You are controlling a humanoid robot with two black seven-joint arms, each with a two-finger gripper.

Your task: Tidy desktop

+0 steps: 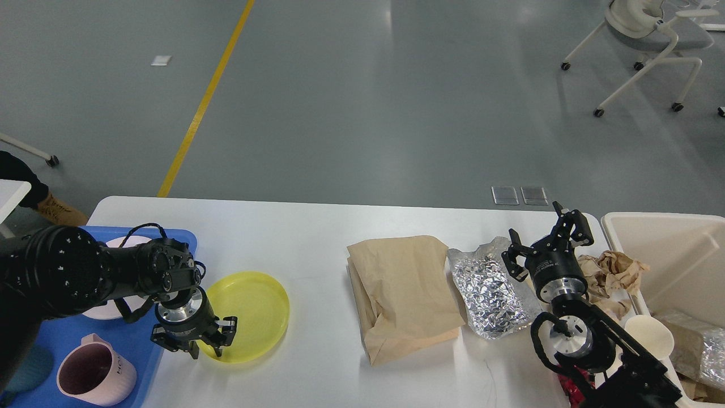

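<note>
On the desktop (306, 226), a plate (252, 314) is set just right of the tray (62, 340); a paper bag (405, 294) and foil pouch (493, 292) are laid side by side, left of the bin (674, 255).
</note>
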